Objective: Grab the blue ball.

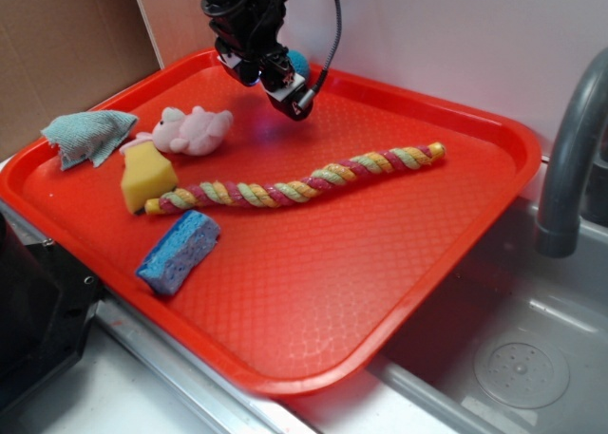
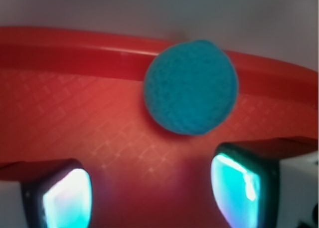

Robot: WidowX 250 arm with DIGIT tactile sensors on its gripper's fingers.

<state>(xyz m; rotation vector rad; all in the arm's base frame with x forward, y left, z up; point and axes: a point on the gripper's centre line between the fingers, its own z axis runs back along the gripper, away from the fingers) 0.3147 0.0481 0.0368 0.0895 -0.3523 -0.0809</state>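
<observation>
Nearest the front edge of the red tray [image 1: 313, 349] lies a rectangular blue sponge [image 1: 179, 252], with a yellow sponge [image 1: 145, 176] just behind it. A striped rope toy [image 1: 294, 184] runs diagonally across the middle. Further back on the left sit a pink plush toy [image 1: 193, 130] and a crumpled teal cloth [image 1: 87, 136] that overlaps the tray's rim. A sink [image 1: 513, 339] and grey faucet [image 1: 570, 159] stand off to the right.

At the far side, the claw [image 1: 275, 78] hangs above the tray close to its back rim. In the wrist view its 2 fingers [image 2: 237, 185] stand apart with bare tray between them, so it is spread open and holds nothing. The blue ball [image 2: 191, 87] rests on the tray against the back rim, just beyond the fingertips and a little toward the right-hand one in that view; in the exterior view only a sliver of it shows behind the claw.

The approach looks largely done. What is left, as I judge it: advance around the ball, centre it, close, and lift.
</observation>
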